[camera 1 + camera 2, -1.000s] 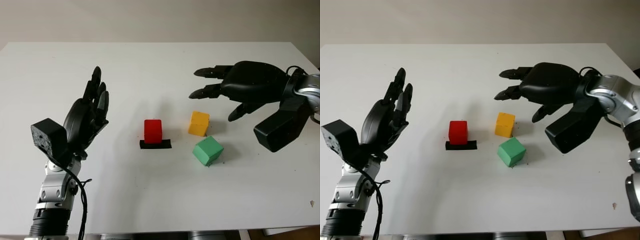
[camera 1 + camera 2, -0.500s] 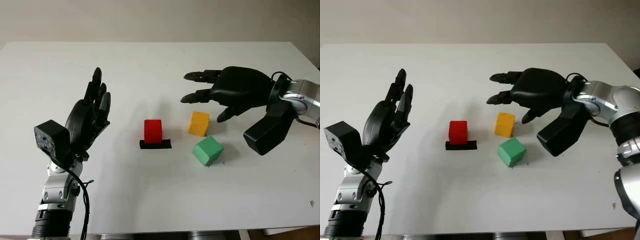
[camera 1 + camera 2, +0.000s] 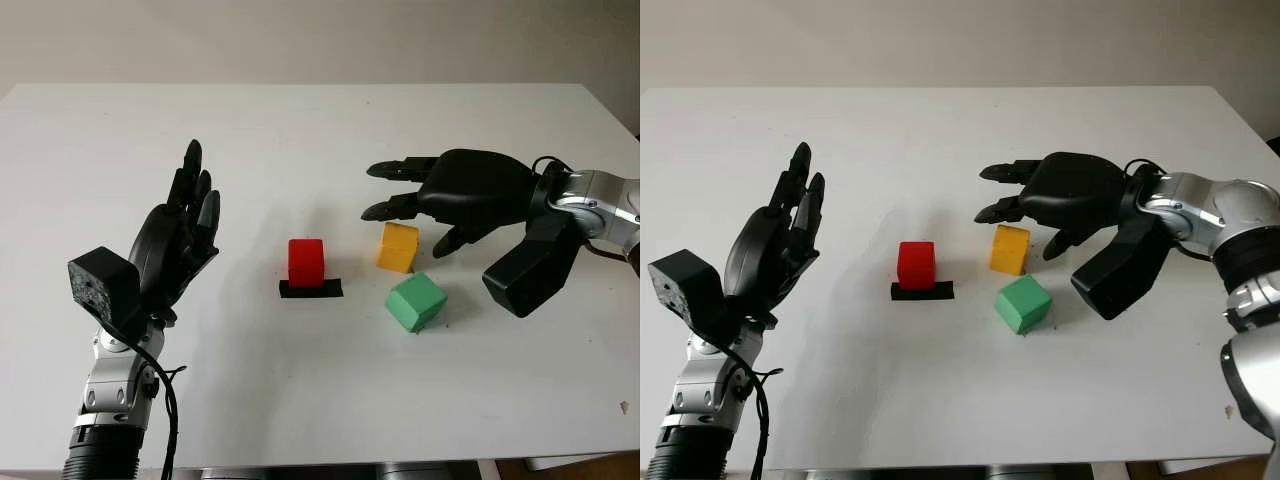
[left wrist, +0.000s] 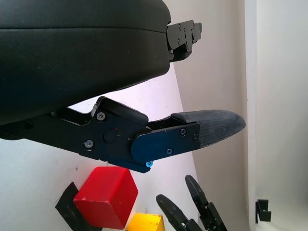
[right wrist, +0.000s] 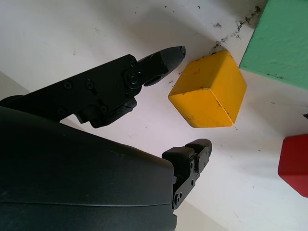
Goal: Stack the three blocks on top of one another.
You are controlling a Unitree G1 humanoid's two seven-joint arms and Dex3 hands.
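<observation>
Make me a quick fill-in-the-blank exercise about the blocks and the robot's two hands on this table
1. The red block stands on a strip of ____ tape.
2. The right hand is open just above the ____ block.
3. Of the three blocks, the one nearest the table's front edge is the ____ one.
4. The left hand, raised at the left of the table, holds ____.

Missing words: black; yellow; green; nothing

The right hand (image 3: 455, 190) has moved in from the right side of the bench and come lower, and it now hangs open just above the yellow block (image 3: 398, 247), with its fingers (image 5: 159, 60) on both sides of it.
</observation>
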